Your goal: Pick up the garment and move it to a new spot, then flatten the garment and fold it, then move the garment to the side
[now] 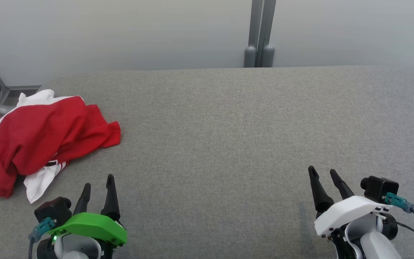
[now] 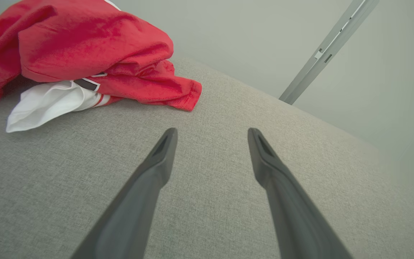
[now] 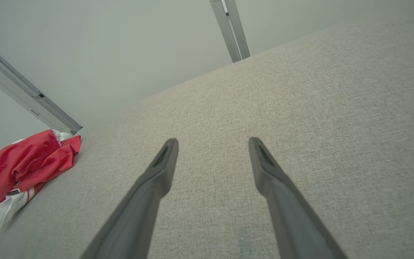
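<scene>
- The left pincer (image 1: pixel 98 181) sits at the near left edge of the grey cloth-covered table (image 1: pixel 228 126). Its two dark fingers are spread wide with nothing between them.
- The right pincer (image 1: pixel 322 169) sits at the near right, equally wide and holding nothing, over bare grey cloth.
- The garment (image 1: pixel 45 136) lies at the left edge of the table, a little farther away than the left pincer and to its left. Neither pincer touches it.
- The left arm is much the nearer. The right pincer is well apart from the garment, with most of the table's width between them.
- The garment is a crumpled red heap with white parts, so it has no clear long axis. It loosely stretches left to right.
- A red hemmed flap reaches right and lies flat on the table. A white corner with red stripes pokes out on the near side, the part closest to the left pincer.
- Judging by this, the first grasp suits the left arm, reaching forward and left toward that near white corner or the red flap.
</scene>
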Motion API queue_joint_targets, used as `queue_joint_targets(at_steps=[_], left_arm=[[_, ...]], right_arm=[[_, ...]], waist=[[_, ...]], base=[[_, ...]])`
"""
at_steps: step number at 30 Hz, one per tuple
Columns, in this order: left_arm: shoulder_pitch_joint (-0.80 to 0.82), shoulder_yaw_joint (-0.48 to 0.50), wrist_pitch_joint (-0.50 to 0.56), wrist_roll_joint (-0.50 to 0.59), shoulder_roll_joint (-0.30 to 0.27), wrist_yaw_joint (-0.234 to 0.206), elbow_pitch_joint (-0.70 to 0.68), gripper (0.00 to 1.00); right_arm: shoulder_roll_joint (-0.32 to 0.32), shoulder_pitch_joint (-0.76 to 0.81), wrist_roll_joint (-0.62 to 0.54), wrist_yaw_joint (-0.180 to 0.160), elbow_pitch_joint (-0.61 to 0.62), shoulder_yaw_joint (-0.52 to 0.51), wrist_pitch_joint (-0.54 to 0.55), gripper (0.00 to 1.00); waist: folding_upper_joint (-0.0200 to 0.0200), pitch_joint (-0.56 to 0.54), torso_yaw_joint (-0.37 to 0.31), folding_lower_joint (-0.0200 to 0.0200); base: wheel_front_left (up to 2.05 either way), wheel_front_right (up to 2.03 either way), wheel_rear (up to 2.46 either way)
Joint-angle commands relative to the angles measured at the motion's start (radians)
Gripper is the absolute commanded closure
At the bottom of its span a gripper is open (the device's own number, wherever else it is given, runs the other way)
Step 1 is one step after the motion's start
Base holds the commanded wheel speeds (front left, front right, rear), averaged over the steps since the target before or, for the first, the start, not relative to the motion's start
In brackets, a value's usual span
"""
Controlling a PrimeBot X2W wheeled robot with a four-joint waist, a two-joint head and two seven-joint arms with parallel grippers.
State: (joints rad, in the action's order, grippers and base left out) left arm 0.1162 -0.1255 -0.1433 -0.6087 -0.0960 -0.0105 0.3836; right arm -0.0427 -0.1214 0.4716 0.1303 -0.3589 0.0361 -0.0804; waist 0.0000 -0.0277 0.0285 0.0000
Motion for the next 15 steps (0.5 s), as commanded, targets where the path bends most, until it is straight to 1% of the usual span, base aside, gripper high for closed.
queue_joint_targets(at_steps=[1, 7, 15], left_arm=[[0.032, -0.005, -0.005, 0.032, -0.015, -0.009, 0.0, 0.0], [0.042, -0.021, -0.013, 0.099, -0.037, -0.022, 0.018, 0.0], [0.047, -0.024, -0.018, 0.139, -0.039, -0.026, 0.027, 0.0]], right_arm=[[-0.005, -0.022, -0.032, 0.0, 0.004, 0.002, 0.0, 0.0], [-0.006, -0.015, -0.096, 0.0, -0.001, -0.006, -0.013, 0.0], [-0.007, -0.023, -0.165, 0.001, -0.017, -0.002, -0.026, 0.0]], waist=[[0.0, -0.001, 0.001, 0.0], [0.0, -0.004, 0.004, 0.0], [0.0, -0.006, 0.005, 0.0]], base=[[0.0, 0.0, 0.0], [0.0, 0.0, 0.0], [0.0, 0.0, 0.0]])
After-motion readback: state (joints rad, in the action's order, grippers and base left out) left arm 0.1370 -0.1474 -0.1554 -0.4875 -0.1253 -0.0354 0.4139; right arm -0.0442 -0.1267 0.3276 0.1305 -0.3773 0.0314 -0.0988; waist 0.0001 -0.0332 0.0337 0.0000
